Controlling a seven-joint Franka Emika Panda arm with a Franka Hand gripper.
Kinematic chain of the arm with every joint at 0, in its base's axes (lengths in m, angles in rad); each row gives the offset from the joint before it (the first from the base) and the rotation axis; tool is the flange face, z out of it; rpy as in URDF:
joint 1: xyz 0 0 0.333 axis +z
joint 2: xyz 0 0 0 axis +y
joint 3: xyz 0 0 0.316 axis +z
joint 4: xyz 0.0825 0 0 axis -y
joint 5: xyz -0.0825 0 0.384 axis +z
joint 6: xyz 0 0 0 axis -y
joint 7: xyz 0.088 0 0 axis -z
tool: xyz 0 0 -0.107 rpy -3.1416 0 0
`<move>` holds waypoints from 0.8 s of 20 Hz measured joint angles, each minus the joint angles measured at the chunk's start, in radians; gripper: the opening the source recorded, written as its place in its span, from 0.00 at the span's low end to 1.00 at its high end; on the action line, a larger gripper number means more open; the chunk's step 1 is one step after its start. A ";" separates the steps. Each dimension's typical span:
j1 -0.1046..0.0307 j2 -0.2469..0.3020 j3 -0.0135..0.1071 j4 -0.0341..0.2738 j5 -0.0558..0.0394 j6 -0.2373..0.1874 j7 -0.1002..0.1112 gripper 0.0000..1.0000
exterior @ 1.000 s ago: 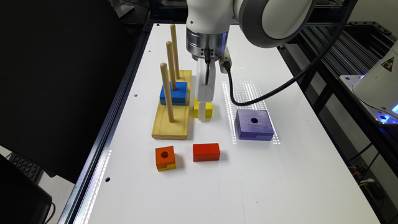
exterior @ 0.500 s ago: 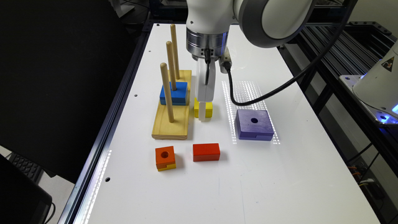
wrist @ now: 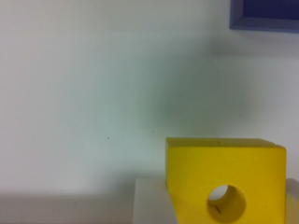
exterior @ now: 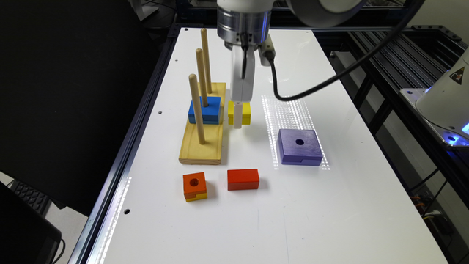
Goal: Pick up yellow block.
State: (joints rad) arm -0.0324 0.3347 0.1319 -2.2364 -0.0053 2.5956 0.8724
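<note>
Yellow block (exterior: 246, 113) is held just above the white counter (exterior: 329, 205) just beside the wooden peg base (exterior: 203, 141), with the tool (exterior: 238, 119) lowered straight over it so that a white finger stands against its near face. In the wrist view the yellow block (wrist: 225, 181) fills the corner close to the camera, a pale finger (wrist: 152, 205) touching its side, which suggests a straddling grip around the block; the tool is clenched on it. The vertical approach probably keeps the arm clear of the tall pegs (exterior: 200, 73) and the blue block (exterior: 210, 109) threaded on one of them. Well apart lie the purple block (exterior: 298, 146), the red block (exterior: 243, 179) and the orange block (exterior: 194, 186), none obstructing a lift.
</note>
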 joint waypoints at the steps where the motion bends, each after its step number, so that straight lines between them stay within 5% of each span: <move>1: 0.000 -0.008 0.000 0.000 0.0000 -0.008 0.000 0.00; 8: 0.000 -0.092 0.002 0.000 0.0000 -0.091 0.001 0.00; 13: 0.000 -0.113 0.002 0.002 0.0000 -0.109 0.001 0.00; 16: 0.000 -0.171 0.003 0.003 0.0003 -0.163 0.002 0.00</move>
State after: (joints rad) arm -0.0322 0.1632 0.1351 -2.2334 -0.0050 2.4323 0.8746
